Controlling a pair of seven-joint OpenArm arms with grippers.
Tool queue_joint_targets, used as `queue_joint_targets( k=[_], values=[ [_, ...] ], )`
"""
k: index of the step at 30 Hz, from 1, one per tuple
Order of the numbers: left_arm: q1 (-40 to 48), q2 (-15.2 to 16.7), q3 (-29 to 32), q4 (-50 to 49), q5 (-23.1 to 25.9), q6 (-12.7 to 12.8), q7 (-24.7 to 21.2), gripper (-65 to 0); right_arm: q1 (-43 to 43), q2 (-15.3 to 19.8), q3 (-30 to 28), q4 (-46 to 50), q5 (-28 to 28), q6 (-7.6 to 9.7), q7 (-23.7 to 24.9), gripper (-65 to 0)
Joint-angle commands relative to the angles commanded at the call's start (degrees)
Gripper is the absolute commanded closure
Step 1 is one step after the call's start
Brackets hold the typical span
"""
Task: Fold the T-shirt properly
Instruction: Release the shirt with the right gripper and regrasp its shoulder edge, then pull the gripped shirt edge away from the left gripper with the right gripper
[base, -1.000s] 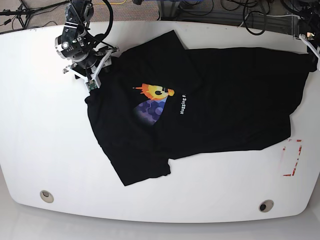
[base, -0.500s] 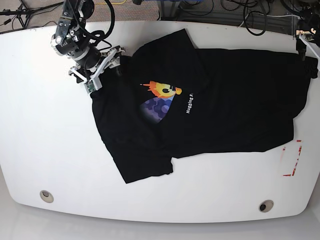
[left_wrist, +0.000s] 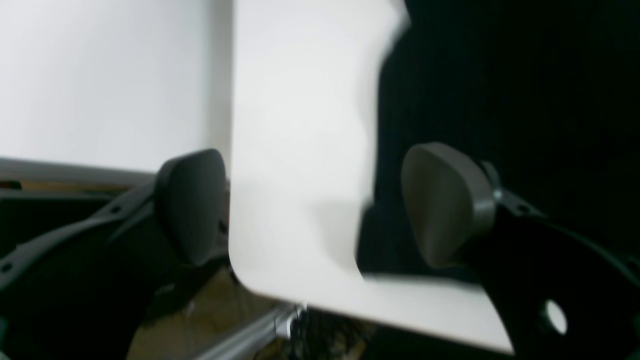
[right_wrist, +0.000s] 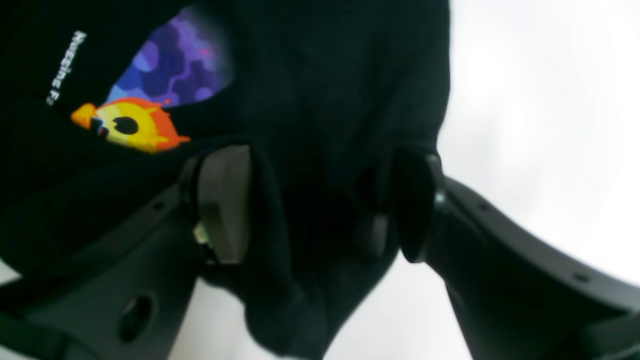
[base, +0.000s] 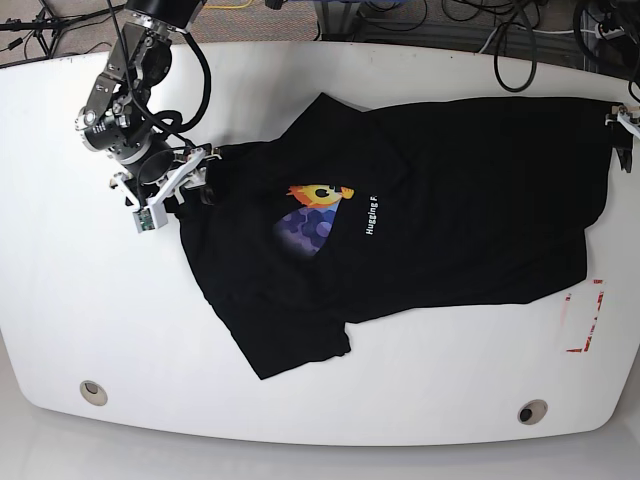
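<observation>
White tabletop (base: 120, 330), smooth and glossy, rounded corners, two round grommets near the front edge. Cables lay along the far side.

T-shirt (base: 450, 220) was spread across the middle and right of the base view, print up, reaching the far right edge. Not folded into any neat shape.

My left gripper (left_wrist: 312, 205) stood wide at the shirt's far-right corner. One finger was over black cloth, the other out past the table edge, nothing between them that I could see. My right gripper (right_wrist: 312, 205) was also wide, fingers straddling the opposite end of the shirt, with loose cloth running between them. No sign of a clamp there.

My read: still straightening and lining up for a grip, first proper fold not made. Next move: get both finger pairs onto the cloth edge, close together, then lift evenly. Left had to come inward first or it would pinch air. Right risked catching a bunched double layer.

Cloth was soft, matte black, limp, with a raised ridge by my right fingers. Print: spiky orange-yellow sun face, blue-purple scalloped patch, small white lettering. Finger pads were dark grey, rounded, blunt.
</observation>
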Motion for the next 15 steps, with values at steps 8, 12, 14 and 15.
queue_joint_targets(
  k=[8,12,14,15],
  values=[
    [-2.4,-0.7,1.1,-0.1,0.2,0.0,0.0,-55.3,-4.2,-1.3,-0.4,0.4,0.1,0.00,-2.5,-39.5],
    [-2.5,-0.7,1.3,-0.1,0.2,0.0,0.0,-55.3,-6.9,-1.8,-0.4,1.4,-0.4,0.00,-2.8,-39.5],
    [-2.5,-0.7,1.4,-0.1,0.2,0.0,0.0,-55.3,-8.9,-1.8,-0.3,3.0,-0.2,-0.18,-3.2,-39.5],
    [-2.5,-0.5,1.4,-0.1,0.2,0.0,0.0,-55.3,-9.3,-1.8,-0.3,3.5,0.0,-0.18,-3.3,-39.5]
  ],
)
